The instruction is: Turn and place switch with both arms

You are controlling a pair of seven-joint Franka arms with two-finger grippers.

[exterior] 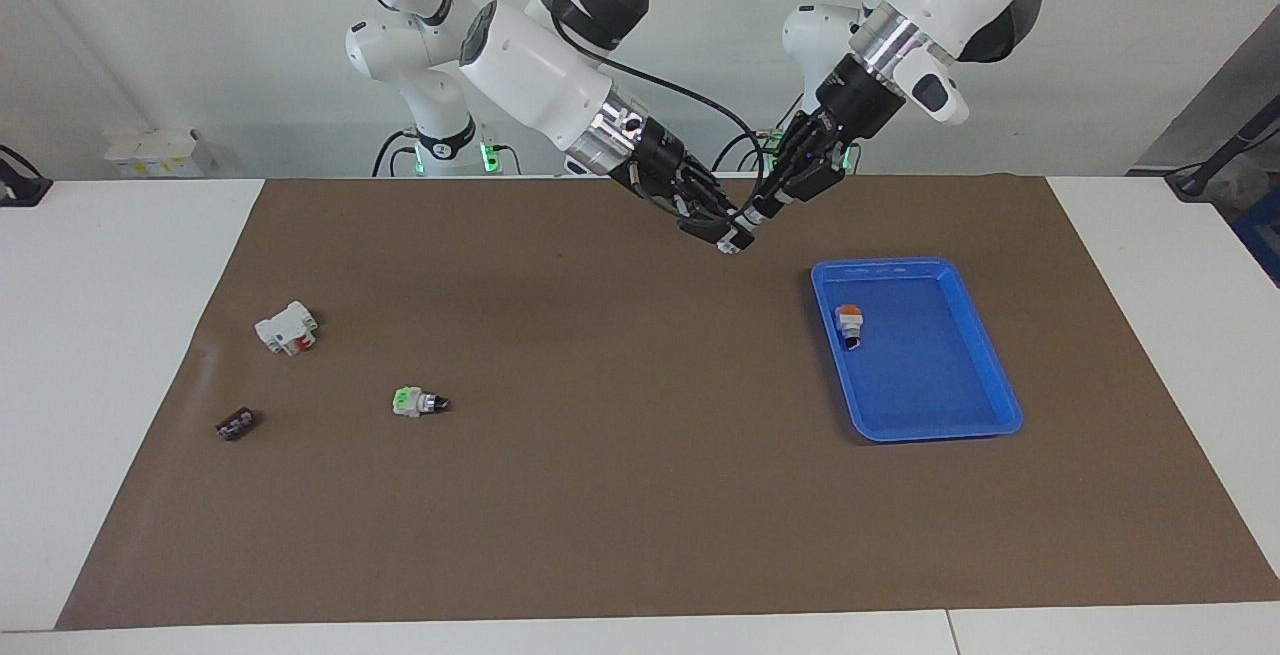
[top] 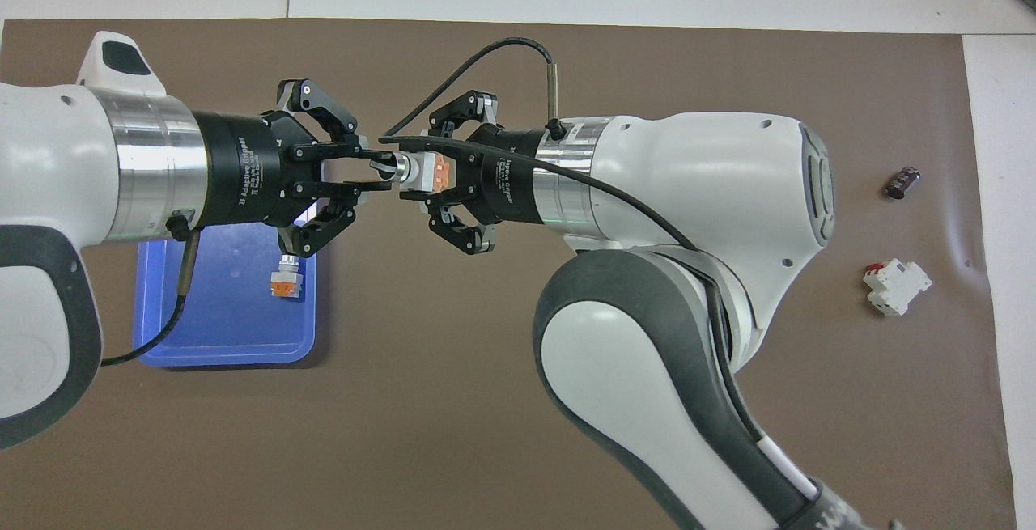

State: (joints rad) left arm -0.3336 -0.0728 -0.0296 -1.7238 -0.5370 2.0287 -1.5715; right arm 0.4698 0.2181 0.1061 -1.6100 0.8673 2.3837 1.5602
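My right gripper is shut on the white body of the switch and holds it up over the brown mat. The orange end points at the right wrist and the black knob at the left arm. My left gripper meets it tip to tip. Its fingers stand narrowly apart on either side of the knob, and I see no firm grip. In the facing view the right gripper and the left gripper meet over the mat's edge nearest the robots.
A blue tray toward the left arm's end holds another orange-ended switch. Toward the right arm's end lie a green-ended switch, a white block with a red part and a small dark part.
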